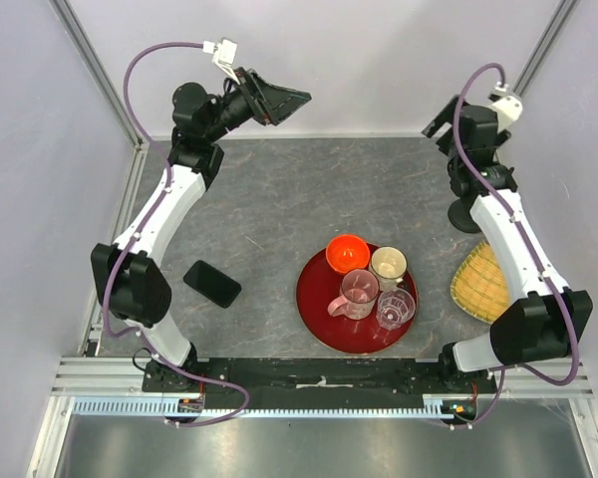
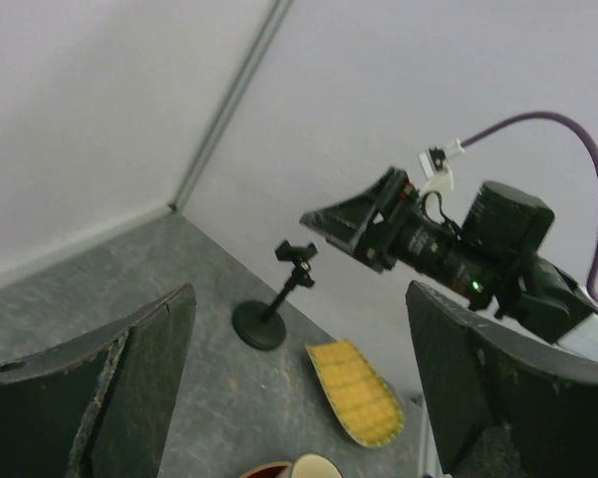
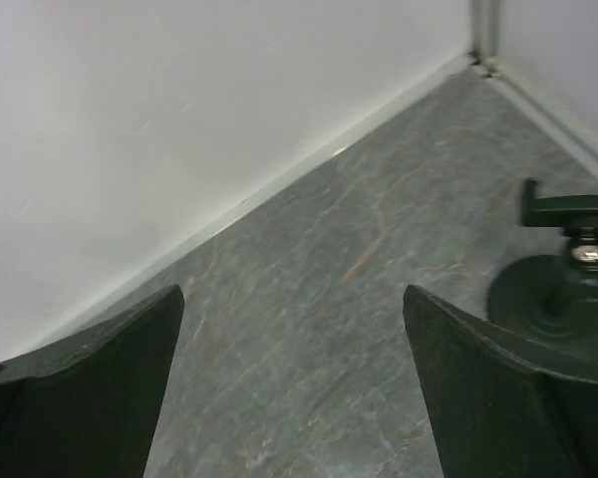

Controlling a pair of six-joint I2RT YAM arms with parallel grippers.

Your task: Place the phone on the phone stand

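The phone point(image 1: 212, 284), flat and black, lies on the grey table beside the left arm's lower link, held by nothing. The phone stand point(image 1: 465, 216) is at the right back, half hidden behind the right arm; the left wrist view shows its disc base, post and empty cradle point(image 2: 269, 309), and the right wrist view catches it at the right edge point(image 3: 563, 299). My left gripper point(image 1: 277, 101) hangs high over the back left, open and empty point(image 2: 299, 289). My right gripper point(image 1: 441, 119) is raised at the back right, open and empty point(image 3: 291, 291).
A red round tray point(image 1: 314, 304) near the front centre carries an orange bowl point(image 1: 347, 253), a cream cup point(image 1: 388, 264), a pink pitcher point(image 1: 359, 291) and a clear glass point(image 1: 396, 307). A yellow woven dish point(image 1: 481, 284) lies right of it. White walls close in the back and sides.
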